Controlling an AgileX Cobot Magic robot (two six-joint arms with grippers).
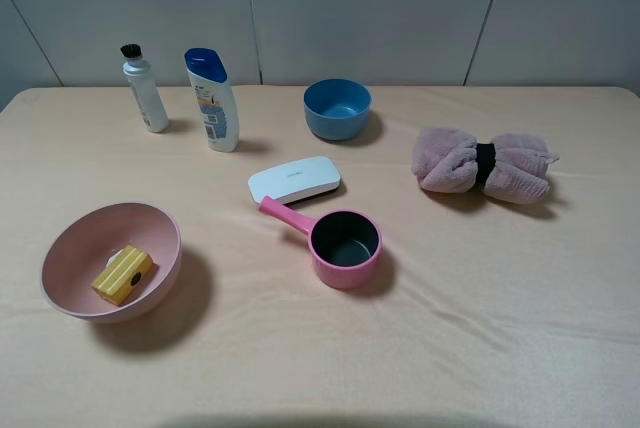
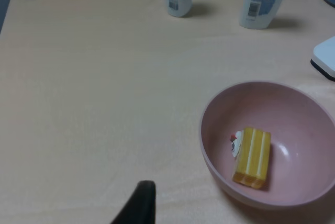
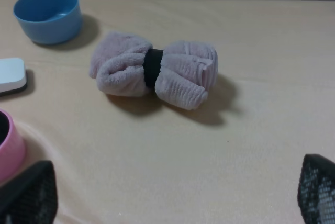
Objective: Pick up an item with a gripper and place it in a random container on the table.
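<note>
The yellow block (image 1: 123, 275) is seen lying inside the pale-pink bowl (image 1: 60, 244), at the near left of the table (image 1: 500, 328) in the high view. Pale lengthwise stripes are shown along its top face, and a small white-and-red decoration is carried on one side, best made out in the left wrist view, where the yellow block (image 2: 252, 157) rests low in the pale-pink bowl (image 2: 209, 124).

Around it, plenty is laid out. A white flat case (image 1: 294, 179) is placed near the middle, with a pink saucepan (image 1: 344, 246) just in front of it, its handle running up to the case. A blue bowl (image 1: 337, 108) is set further back, a white-and-blue bottle (image 1: 213, 99) and a smaller clear bottle with a black cap (image 1: 145, 87) stand upright at the back left, and a rolled pink towel (image 1: 484, 164) bound by a black band is left on the right. Nothing is laid over the block.

Only one dark fingertip of the left gripper (image 2: 137, 205) is caught at the frame edge, well apart from the bowl; how far it is spread cannot be told. The right gripper (image 3: 172, 195) is held wide apart, nothing is gripped, and the towel (image 3: 154, 69) lies beyond it.
</note>
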